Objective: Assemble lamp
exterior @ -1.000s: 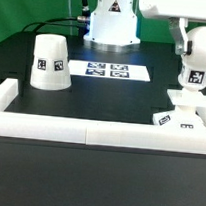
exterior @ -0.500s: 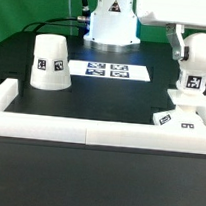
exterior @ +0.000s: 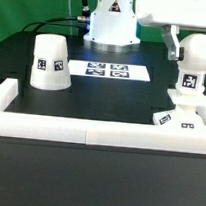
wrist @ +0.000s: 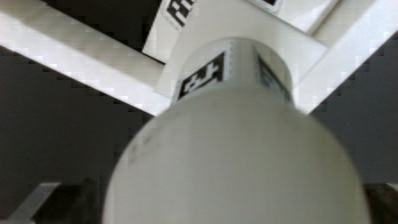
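Observation:
The white rounded bulb (exterior: 200, 60) stands upright on the flat square base (exterior: 182, 119) at the exterior view's right, its tag facing the camera. My gripper (exterior: 198, 48) is open around the bulb's upper part, and one dark finger (exterior: 174, 43) shows on its left side. In the wrist view the bulb (wrist: 222, 140) fills the picture between the jaws of my gripper (wrist: 217, 208), with the base (wrist: 210, 18) beyond it. The truncated-cone shade (exterior: 51, 62) stands apart at the exterior view's left.
White border rails run along the front (exterior: 89, 132) and the left (exterior: 3, 95). The marker board (exterior: 114, 70) lies at mid-table, in front of the arm's white pedestal (exterior: 110, 26). A rail also crosses the wrist view (wrist: 71, 55).
The bulb has shifted a little down and toward the exterior view's left. The gripper has shifted slightly left. Shade and base have not moved.

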Controlling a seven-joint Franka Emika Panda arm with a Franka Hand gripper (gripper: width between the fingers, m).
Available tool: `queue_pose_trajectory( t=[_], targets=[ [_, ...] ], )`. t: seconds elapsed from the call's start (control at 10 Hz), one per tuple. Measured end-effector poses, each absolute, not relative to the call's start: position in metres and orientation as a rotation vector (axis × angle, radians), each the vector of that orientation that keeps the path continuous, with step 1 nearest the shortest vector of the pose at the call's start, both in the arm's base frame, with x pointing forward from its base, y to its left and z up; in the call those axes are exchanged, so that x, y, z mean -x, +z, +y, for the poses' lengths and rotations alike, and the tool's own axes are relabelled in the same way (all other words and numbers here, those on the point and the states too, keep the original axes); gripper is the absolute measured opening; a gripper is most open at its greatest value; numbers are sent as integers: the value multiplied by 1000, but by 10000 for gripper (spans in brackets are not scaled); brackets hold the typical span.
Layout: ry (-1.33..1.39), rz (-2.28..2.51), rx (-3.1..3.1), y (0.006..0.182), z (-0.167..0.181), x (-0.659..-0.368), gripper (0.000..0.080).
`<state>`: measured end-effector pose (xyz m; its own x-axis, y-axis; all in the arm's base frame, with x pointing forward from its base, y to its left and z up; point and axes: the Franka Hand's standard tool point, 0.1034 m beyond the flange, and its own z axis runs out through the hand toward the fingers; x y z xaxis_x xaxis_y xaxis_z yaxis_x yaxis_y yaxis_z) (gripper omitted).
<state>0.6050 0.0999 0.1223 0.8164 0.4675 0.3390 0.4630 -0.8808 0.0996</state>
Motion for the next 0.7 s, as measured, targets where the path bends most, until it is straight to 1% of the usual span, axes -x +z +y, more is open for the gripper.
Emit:
queue_pose_trajectory(
  t=[0.5,0.7],
  targets=[
    [527,758,-2991,139,99,-605,699],
    [525,758,-2992,137,99,-605,699]
  ],
)
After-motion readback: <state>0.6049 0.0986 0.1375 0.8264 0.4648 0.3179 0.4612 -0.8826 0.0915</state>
